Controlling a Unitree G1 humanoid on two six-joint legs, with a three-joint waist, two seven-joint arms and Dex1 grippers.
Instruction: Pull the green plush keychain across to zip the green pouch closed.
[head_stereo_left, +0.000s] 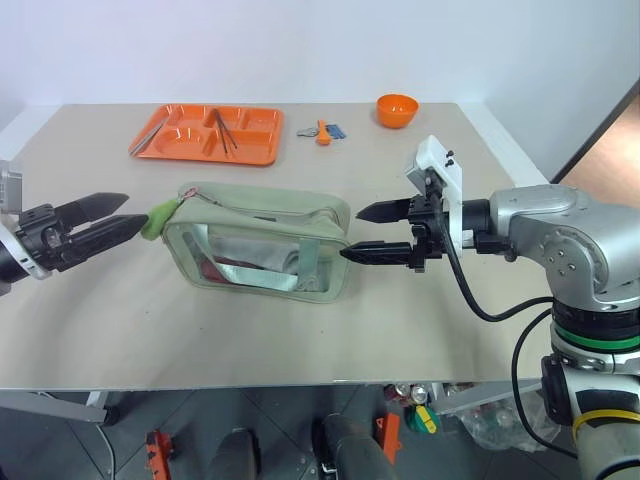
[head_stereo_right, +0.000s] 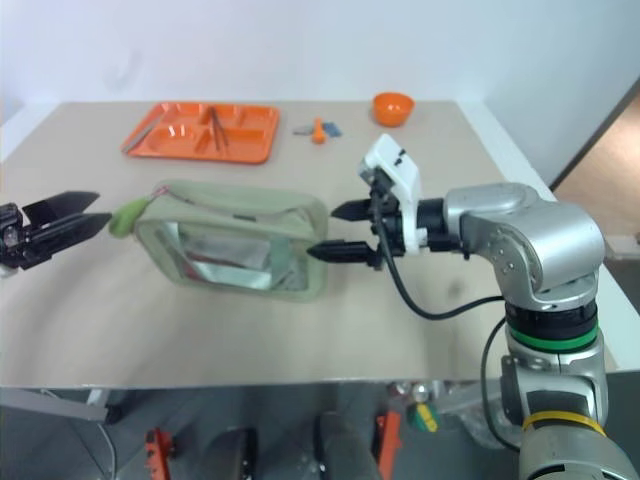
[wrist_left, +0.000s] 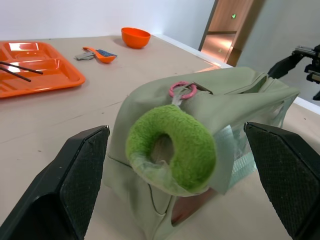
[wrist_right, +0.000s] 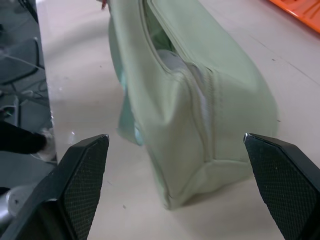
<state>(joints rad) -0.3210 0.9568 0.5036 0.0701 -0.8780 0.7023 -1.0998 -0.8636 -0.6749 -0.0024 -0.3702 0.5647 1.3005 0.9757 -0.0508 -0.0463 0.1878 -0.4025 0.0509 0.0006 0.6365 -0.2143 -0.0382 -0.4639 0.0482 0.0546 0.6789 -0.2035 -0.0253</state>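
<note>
On the beige table (head_stereo_left: 120, 330) the green pouch (head_stereo_left: 262, 250) stands mid-surface, its zipper seemingly partly undone. The green plush keychain (head_stereo_left: 157, 220) hangs at its left end, just before the wide-open left gripper (head_stereo_left: 110, 218). The right gripper (head_stereo_left: 372, 232), equally spread, holds nothing beside the pouch's other end.

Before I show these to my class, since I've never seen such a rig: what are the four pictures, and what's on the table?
It is a two-armed humanoid robot. Two pictures come from cameras in its head, looking down over a tan table. The other two come from cameras on its wrists, looking along each gripper's black fingers. On the table lies a green pouch with a green plush keychain at its end. Behind it are an orange tray and an orange bowl. The left gripper and the right gripper sit at opposite ends of the pouch, both open, holding nothing.
</note>
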